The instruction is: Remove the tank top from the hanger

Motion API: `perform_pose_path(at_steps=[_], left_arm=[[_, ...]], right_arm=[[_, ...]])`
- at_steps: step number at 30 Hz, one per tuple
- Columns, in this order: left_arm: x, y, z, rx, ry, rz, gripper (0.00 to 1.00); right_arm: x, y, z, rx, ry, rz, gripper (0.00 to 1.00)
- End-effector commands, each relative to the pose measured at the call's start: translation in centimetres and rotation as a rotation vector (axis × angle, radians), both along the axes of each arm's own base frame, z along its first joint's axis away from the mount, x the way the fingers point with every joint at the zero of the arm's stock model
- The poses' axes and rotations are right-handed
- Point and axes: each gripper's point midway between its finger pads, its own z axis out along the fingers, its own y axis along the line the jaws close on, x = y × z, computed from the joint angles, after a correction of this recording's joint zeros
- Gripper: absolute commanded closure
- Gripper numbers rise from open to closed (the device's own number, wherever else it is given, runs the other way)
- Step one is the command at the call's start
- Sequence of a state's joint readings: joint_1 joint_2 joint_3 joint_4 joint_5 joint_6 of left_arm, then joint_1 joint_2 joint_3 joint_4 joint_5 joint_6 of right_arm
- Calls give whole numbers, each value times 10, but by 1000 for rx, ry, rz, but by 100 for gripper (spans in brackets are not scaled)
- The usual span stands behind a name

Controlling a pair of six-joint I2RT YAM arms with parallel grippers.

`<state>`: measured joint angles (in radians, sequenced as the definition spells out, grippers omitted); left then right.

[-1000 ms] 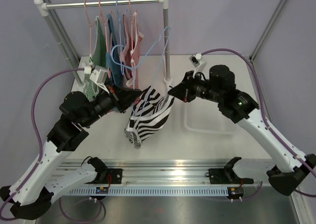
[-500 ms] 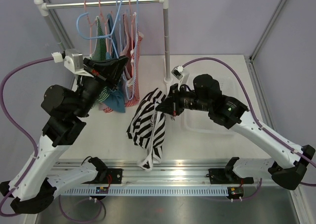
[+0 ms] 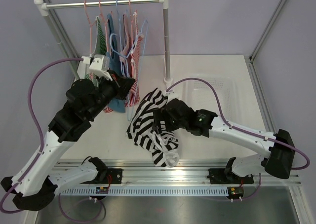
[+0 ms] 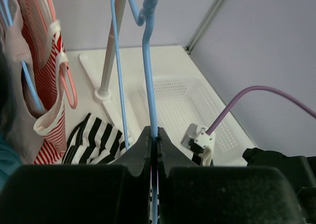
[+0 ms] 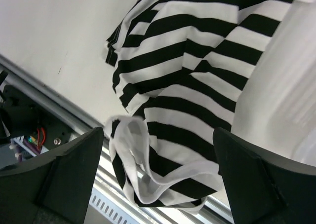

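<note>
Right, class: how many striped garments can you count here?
3: a black-and-white striped tank top over the table's near edge, and a red-striped top and a green-striped top hanging on the rail. More may be hidden between them.

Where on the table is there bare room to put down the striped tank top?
Two bare patches of table: front left, between the left arm and the striped tank top, and the back strip behind the white bin, right of the rack post. The bin also shows nothing inside. It is crowded under the hanging tops and along the right arm.
</note>
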<state>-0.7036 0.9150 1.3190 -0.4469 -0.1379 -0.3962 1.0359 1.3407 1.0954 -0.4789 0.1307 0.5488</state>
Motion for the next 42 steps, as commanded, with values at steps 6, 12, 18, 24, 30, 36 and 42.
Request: perform_pose_path(at_steps=[6, 12, 18, 24, 30, 36, 42], left_arm=[[34, -14, 6, 58, 167, 96, 100], [70, -29, 35, 147, 197, 149, 100], [118, -43, 31, 207, 228, 186, 100], [160, -53, 34, 198, 157, 190, 100], [202, -59, 37, 174, 98, 201, 100], [229, -56, 34, 96, 101, 170, 100], [249, -65, 27, 75, 98, 138, 100]], right_arm=[[20, -30, 63, 69, -162, -169, 0], [10, -42, 71, 106, -163, -167, 0], [-1, -55, 78, 142, -158, -158, 0], [-10, -62, 83, 165, -162, -139, 1], [-15, -63, 77, 170, -144, -118, 1], [-25, -56, 65, 198, -100, -78, 0], [-34, -63, 59, 222, -82, -72, 0]])
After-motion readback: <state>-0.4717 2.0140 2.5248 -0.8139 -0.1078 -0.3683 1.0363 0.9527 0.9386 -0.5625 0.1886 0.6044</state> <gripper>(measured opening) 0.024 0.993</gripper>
